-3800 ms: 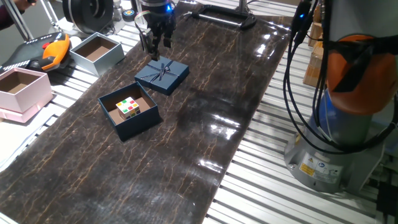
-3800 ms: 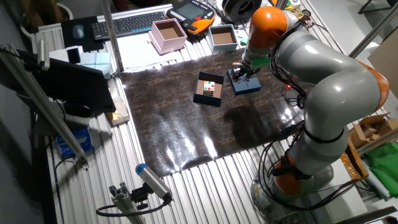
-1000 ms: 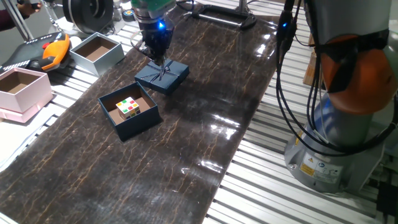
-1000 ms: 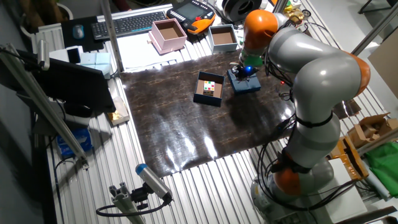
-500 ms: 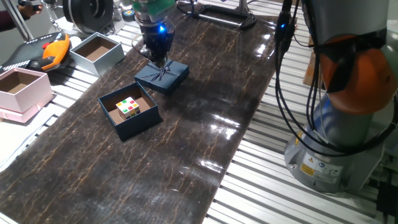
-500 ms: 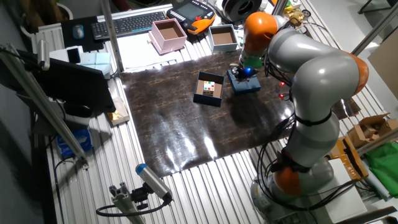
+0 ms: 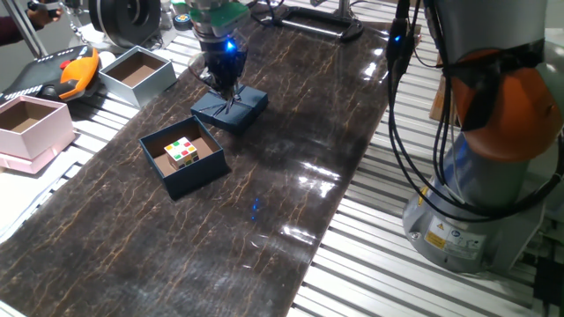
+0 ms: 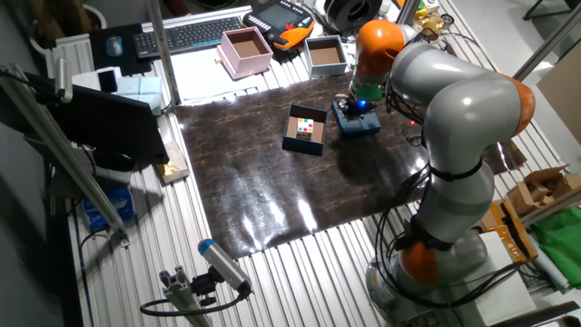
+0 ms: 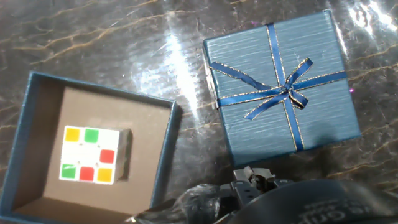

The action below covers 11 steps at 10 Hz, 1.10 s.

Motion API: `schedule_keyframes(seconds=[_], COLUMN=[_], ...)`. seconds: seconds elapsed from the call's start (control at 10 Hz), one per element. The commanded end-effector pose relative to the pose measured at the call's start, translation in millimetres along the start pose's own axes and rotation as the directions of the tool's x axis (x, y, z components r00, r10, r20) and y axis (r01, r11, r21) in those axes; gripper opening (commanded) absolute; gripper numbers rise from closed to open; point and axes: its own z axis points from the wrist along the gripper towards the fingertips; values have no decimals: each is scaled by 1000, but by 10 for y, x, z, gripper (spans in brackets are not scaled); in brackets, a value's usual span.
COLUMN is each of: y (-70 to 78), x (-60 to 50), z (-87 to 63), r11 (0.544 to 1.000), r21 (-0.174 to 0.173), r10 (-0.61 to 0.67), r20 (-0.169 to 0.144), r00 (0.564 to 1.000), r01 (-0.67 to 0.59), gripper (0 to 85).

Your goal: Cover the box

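Observation:
The dark navy box sits open on the dark mat, with a colour cube inside; the hand view shows it at left. Just beyond it lies its navy lid, with a thin ribbon bow on top, and it looks slightly tilted. My gripper stands straight down above the lid. Its fingers are drawn together clear of the bow. From the other side, the gripper covers most of the lid, to the right of the box.
A pale pink open box and a light grey box with a brown inside stand on the slatted table left of the mat. An orange and black device lies between them. The robot base and its cables rise at the right.
The gripper came down over the lid and its spread fingers closed in. Over the last second it barely moved, and the lid stayed where it was.

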Motion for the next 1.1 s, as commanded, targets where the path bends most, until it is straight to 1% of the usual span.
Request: schedule_keyframes(seconds=[0.0, 0.1, 0.3, 0.4, 0.5, 0.6, 0.7, 0.8, 0.9, 1.0], y=[-1, -1, -1, -1, -1, -1, -1, -1, -1, -1], x=[-1, -1, -1, -1, -1, -1, -1, -1, -1, -1], z=[0, 0, 0, 0, 0, 0, 0, 0, 0, 0], r11=[1000, 1000, 1000, 1000, 1000, 1000, 999, 999, 999, 999], r21=[-5, -4, 28, 29, 26, 1, -13, -11, 10, 15], r10=[-4, -8, 8, 10, -1, -13, -30, -45, -52, -52], r20=[-4, -11, -16, -15, -16, -25, -22, -6, 6, 5], r00=[1000, 1000, 1000, 1000, 1000, 1000, 999, 999, 999, 999], r01=[4, 8, -8, -9, 1, 13, 30, 45, 52, 52], gripper=[7, 7, 7, 7, 7, 7, 7, 7, 7, 7])
